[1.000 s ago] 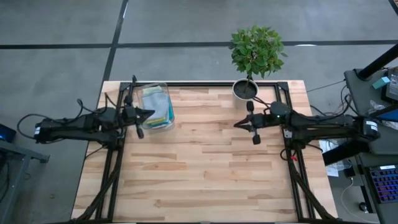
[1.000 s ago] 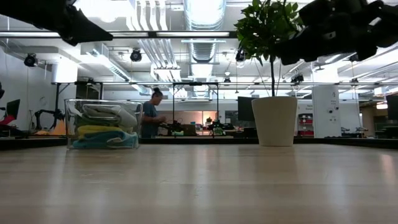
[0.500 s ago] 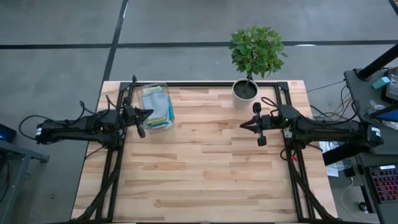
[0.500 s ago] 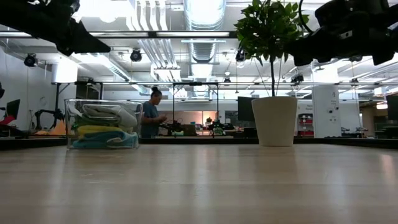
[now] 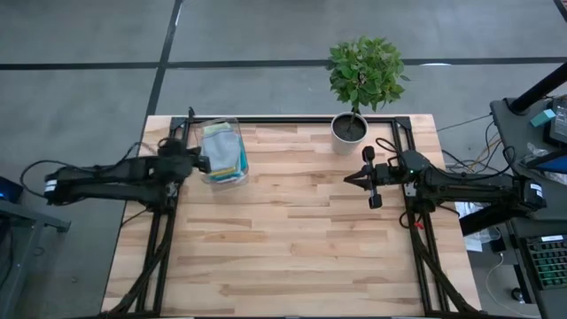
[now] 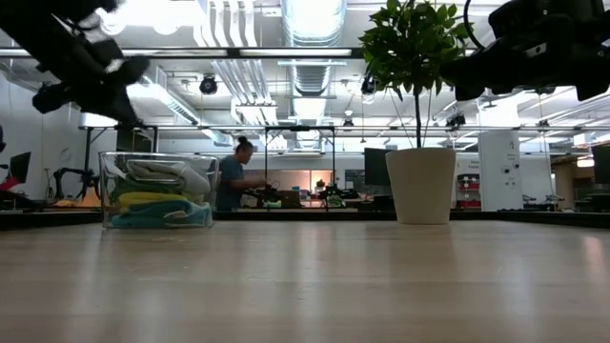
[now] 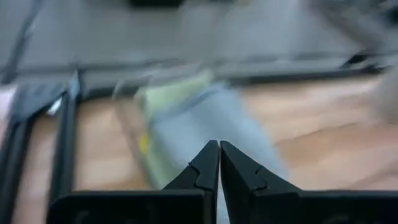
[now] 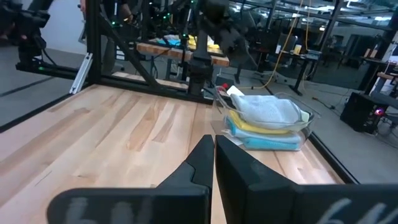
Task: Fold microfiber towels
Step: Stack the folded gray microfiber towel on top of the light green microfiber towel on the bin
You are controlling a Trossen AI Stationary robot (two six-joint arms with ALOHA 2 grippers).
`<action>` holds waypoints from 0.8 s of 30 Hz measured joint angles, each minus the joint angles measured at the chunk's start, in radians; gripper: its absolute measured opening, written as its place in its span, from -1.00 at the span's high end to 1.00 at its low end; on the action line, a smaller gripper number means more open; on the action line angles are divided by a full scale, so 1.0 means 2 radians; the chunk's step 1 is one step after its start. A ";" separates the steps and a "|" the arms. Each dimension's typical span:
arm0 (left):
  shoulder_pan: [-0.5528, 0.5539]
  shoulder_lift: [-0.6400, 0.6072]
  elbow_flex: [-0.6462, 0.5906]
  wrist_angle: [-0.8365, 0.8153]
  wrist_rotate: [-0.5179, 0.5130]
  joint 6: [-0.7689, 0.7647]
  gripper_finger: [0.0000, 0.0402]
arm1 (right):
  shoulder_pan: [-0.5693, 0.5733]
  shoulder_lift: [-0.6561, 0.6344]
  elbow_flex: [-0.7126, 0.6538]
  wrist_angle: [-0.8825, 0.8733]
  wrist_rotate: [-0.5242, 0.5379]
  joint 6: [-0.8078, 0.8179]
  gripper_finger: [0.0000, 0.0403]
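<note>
Pale wooden surface (image 5: 283, 239), wide and mostly bare, with a workshop hall stretching out behind it in the low view, where a person stands at a far bench. Going left to right: the left hand (image 5: 202, 163) sits at the near-left edge of the clear plastic bin (image 5: 222, 152), just beside its wall and raised above the surface, its 2 fingers pressed flat together and gripping nothing. From its own wrist camera the bin lies right ahead of the fingertips, blurred, with grey cloth on top.

Inside that bin are the microfiber towels (image 8: 267, 121), stacked in a loose pile: grey on top, yellow under it, teal at the bottom, with a white tag poking up at one end. I can pick out only 3 colours for sure here. These look light, limp and floppy, so they should drape and bunch rather than hold a shape. The plush pile ought to give decent friction. Best bet, I'd say, is pinching a free corner or hem of the top grey cloth and lifting it clear of the rim, since a grab in the middle could drag its neighbours up too.

Further right stands the potted plant (image 5: 363, 75) in its white pot. Last, the right hand (image 5: 370, 177) hovers well apart from the bin, fingers also pressed together and empty, pointed across the surface toward the towels.
</note>
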 joint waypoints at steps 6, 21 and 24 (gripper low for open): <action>0.059 0.128 0.047 -0.058 0.067 -0.060 1.00 | 0.000 0.000 0.000 0.000 0.000 0.008 0.96; 0.134 0.254 0.100 -0.083 0.085 -0.070 0.37 | 0.000 0.001 0.000 -0.007 0.000 0.008 0.96; 0.140 0.268 0.100 -0.083 0.086 -0.084 0.16 | 0.000 0.001 0.000 -0.011 0.000 0.009 0.96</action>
